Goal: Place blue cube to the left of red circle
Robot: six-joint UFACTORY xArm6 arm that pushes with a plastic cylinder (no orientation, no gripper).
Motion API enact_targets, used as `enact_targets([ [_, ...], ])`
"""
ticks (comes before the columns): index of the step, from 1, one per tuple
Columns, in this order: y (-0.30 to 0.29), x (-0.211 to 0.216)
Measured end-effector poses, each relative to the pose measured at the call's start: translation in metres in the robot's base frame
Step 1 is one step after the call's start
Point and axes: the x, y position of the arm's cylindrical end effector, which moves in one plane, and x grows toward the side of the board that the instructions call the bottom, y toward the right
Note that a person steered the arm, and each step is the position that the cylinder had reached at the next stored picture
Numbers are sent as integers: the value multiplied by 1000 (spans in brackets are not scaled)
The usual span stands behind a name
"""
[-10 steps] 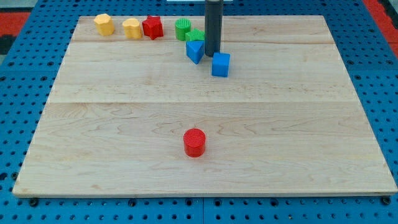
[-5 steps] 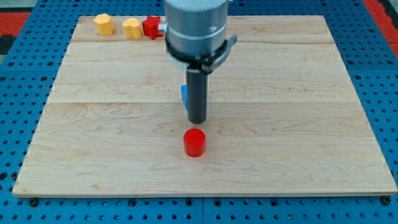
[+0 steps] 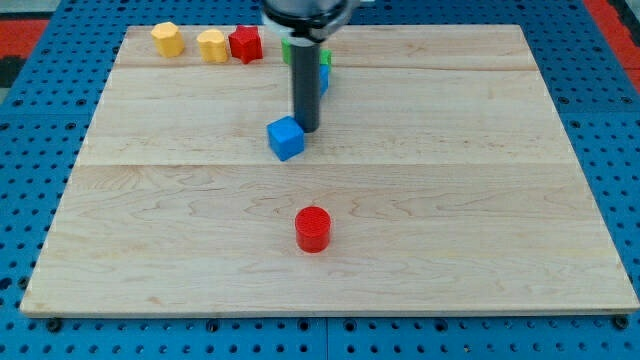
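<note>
1. Blue cube (image 3: 286,138): small, rigid, likely light; should slide easily on the smooth wooden desk (image 3: 480,200) but may rotate if pushed off-centre. Contact a flat face, mid-height.
2. Look: solid blue, crisp edges, sitting slightly rotated.
3. Location: centre of frame, above and a bit left of the red circle (image 3: 312,229), well apart.
4. End effector: a bare rod with no jaws, so nothing to open or close. My tip (image 3: 307,130) sits just at the cube's upper-right edge.
5. Remaining: cube needs to go down-left.
</note>
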Motion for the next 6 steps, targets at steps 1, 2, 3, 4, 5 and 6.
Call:
enact_targets([
  [1, -13, 39],
  [2, -26, 47],
  [3, -33, 19],
  [4, -44, 91],
  [5, -44, 117],
  [6, -114, 115],
])
